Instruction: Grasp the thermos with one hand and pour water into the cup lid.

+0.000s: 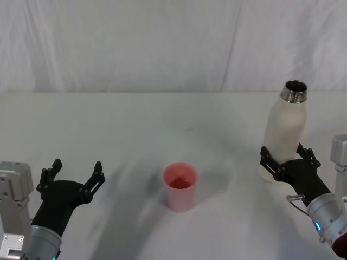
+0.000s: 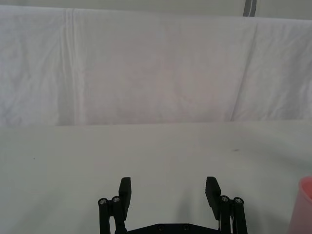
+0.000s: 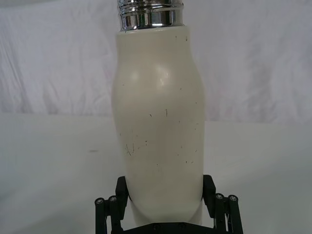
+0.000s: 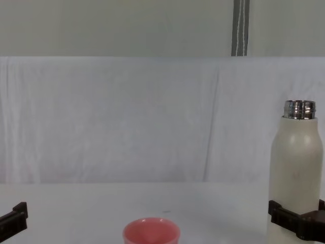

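right claw point(image 1: 288, 161) straddles the low body of the upright thermos point(image 1: 286, 131) on the desk's right, fingers not clearly clamped; squeeze before lifting — cup lid point(image 1: 180, 186) waits mid-desk; left claw point(image 1: 76, 177) spread, idle.

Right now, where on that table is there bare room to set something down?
Bare tabletop lies behind the cup lid and between it and the left end effector. It is crowded at the right, where the right end effector flanks the thermos.
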